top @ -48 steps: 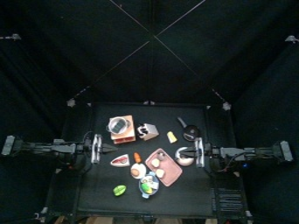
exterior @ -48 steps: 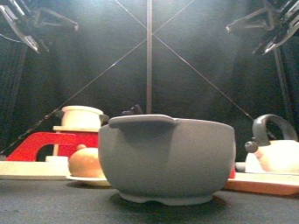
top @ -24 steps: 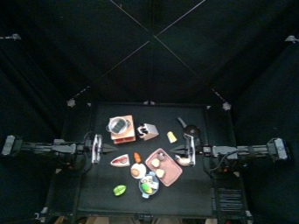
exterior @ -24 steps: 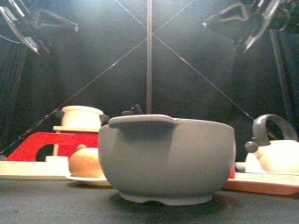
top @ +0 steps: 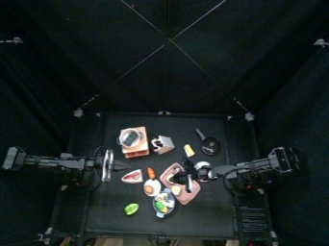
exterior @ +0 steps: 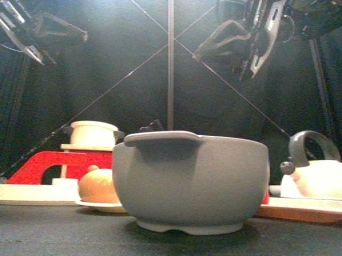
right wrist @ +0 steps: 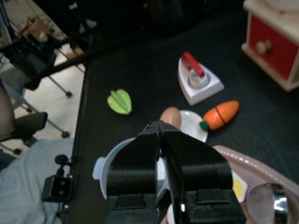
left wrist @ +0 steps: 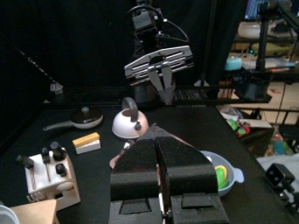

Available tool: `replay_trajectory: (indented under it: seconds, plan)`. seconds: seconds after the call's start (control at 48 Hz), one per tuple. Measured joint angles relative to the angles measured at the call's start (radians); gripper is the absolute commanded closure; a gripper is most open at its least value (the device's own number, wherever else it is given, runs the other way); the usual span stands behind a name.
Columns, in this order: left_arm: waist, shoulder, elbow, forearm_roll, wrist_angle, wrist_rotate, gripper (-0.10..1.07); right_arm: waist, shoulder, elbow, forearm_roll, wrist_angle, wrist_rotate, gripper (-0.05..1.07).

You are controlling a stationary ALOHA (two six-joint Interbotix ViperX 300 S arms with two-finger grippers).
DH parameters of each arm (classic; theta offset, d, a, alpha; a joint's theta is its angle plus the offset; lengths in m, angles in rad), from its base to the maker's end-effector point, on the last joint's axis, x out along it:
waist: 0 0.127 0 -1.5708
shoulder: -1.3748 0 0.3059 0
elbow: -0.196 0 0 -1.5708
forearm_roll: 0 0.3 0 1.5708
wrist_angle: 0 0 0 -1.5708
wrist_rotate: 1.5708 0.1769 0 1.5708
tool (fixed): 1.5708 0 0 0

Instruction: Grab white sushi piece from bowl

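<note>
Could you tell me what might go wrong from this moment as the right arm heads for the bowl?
1. The right gripper is shut; unless it opens before descending, it could push the food instead of taking it.
2. The grey bowl sits close beside a small plate with a tan egg-shaped piece, so a slightly off approach may knock that.
3. No white sushi piece is clearly visible from here, so the gripper may pick the wrong item.

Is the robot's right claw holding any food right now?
No, the right gripper has its jaws shut with nothing between them, above the pink tray.
</note>
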Motion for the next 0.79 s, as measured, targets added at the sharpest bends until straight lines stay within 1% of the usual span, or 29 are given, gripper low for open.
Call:
replay_trajectory:
  seconds: [0.146, 0.25, 0.417, 0.542, 0.667, 0.792]
  plan:
    - [-0.002, 0.094, -0.015, 0.046, -0.002, -0.002, 1.00, 0.015, 0.072, -0.041, -0.002, 0.008, -0.002, 0.85]
    - [-0.003, 0.130, -0.025, 0.055, 0.000, 0.000, 1.00, 0.029, 0.121, -0.077, -0.014, 0.017, -0.002, 0.72]
    - [-0.005, 0.126, -0.028, 0.055, 0.000, -0.008, 1.00, 0.058, 0.206, -0.127, -0.049, 0.057, 0.000, 0.50]
    - [-0.011, 0.127, -0.014, 0.031, -0.005, -0.006, 1.00, 0.069, 0.247, -0.161, -0.057, 0.103, 0.000, 0.36]
    - [-0.014, 0.126, -0.008, 0.009, -0.006, -0.003, 1.00, 0.066, 0.272, -0.193, -0.066, 0.140, 0.000, 0.25]
    - [-0.014, 0.126, -0.008, 0.008, -0.006, -0.003, 1.00, 0.064, 0.302, -0.216, -0.083, 0.149, -0.002, 0.21]
